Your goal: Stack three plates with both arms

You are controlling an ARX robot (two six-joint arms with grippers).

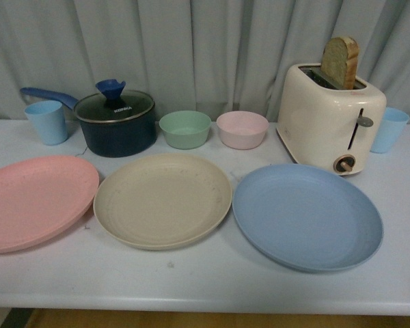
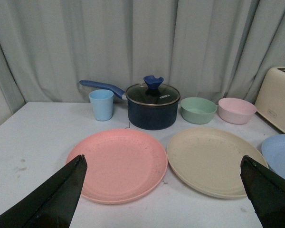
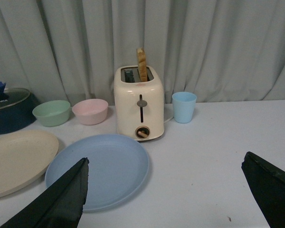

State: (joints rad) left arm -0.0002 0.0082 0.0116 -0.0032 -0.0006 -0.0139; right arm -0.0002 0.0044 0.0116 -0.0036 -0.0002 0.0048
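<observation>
Three plates lie side by side on the white table: a pink plate (image 1: 34, 199) at the left, a beige plate (image 1: 162, 198) in the middle, a blue plate (image 1: 306, 215) at the right. None overlaps another. Neither arm shows in the front view. My left gripper (image 2: 164, 164) is open, held above and short of the pink plate (image 2: 118, 164) and beige plate (image 2: 213, 159), holding nothing. My right gripper (image 3: 165, 166) is open too, with the blue plate (image 3: 99, 168) by one fingertip and bare table under the other.
Along the back stand a light blue cup (image 1: 48, 121), a dark lidded saucepan (image 1: 116, 123), a green bowl (image 1: 184, 129), a pink bowl (image 1: 242, 129), a cream toaster (image 1: 330, 116) holding toast, and another blue cup (image 1: 389, 128). The table's front edge (image 1: 205, 307) is near.
</observation>
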